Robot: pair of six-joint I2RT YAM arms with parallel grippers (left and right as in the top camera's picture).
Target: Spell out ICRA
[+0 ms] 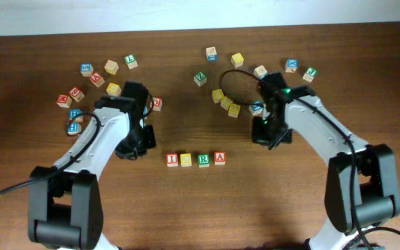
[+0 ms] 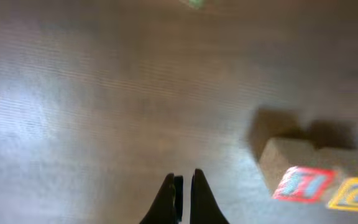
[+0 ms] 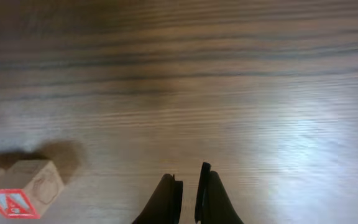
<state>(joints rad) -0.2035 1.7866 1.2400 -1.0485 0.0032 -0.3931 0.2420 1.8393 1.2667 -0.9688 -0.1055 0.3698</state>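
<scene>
While both pairs of fingers are clenched on nothing, the I cube (image 2: 303,184) and the C cube (image 2: 356,194) lie right of the left gripper (image 2: 184,194). The R cube (image 1: 203,160) comes next in the row, and the A cube (image 3: 14,202) lies left of the right gripper (image 3: 188,193).

red i cube (image 1: 172,160), yellow c cube (image 1: 187,160), green r cube (image 1: 203,160), red a cube (image 1: 219,157): one close row, letters up.

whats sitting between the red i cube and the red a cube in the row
The yellow C cube and the green R cube lie between the I cube and the A cube, seen overhead.
</scene>
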